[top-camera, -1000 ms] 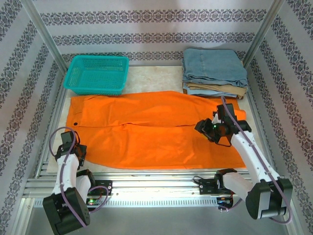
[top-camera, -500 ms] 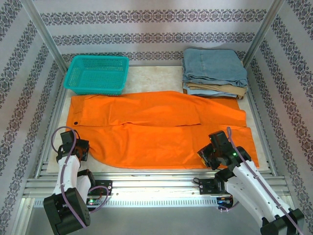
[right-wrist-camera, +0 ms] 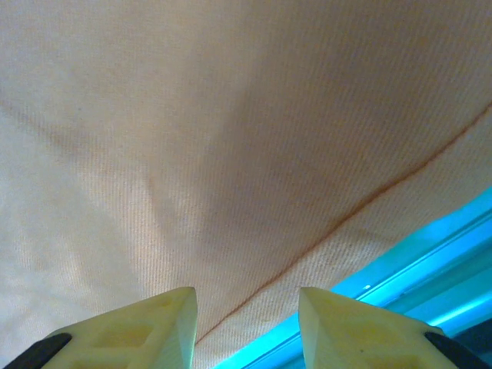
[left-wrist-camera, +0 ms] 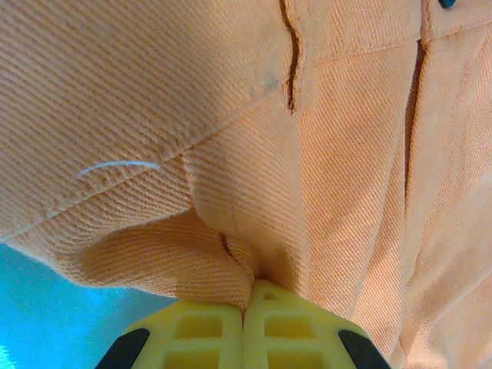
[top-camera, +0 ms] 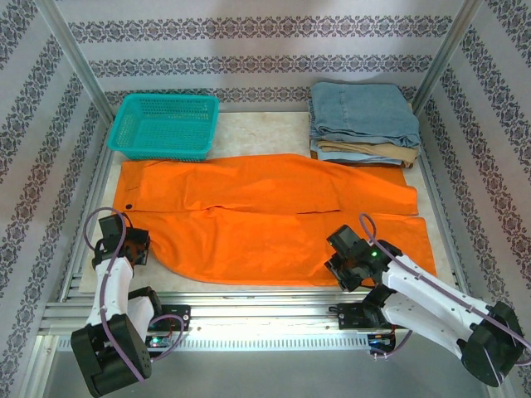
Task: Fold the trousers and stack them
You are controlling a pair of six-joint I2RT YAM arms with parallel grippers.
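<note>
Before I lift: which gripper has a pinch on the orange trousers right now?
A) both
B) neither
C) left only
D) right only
C: in the left wrist view the left gripper is shut with a fold of the trousers bunched between its fingers, while the right gripper has its fingers apart by the hem, with no cloth pinched between them.

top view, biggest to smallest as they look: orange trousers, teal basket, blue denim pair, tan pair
1. orange trousers
2. teal basket and blue denim pair, about alike, no ranking
3. tan pair, just an edge showing
</note>
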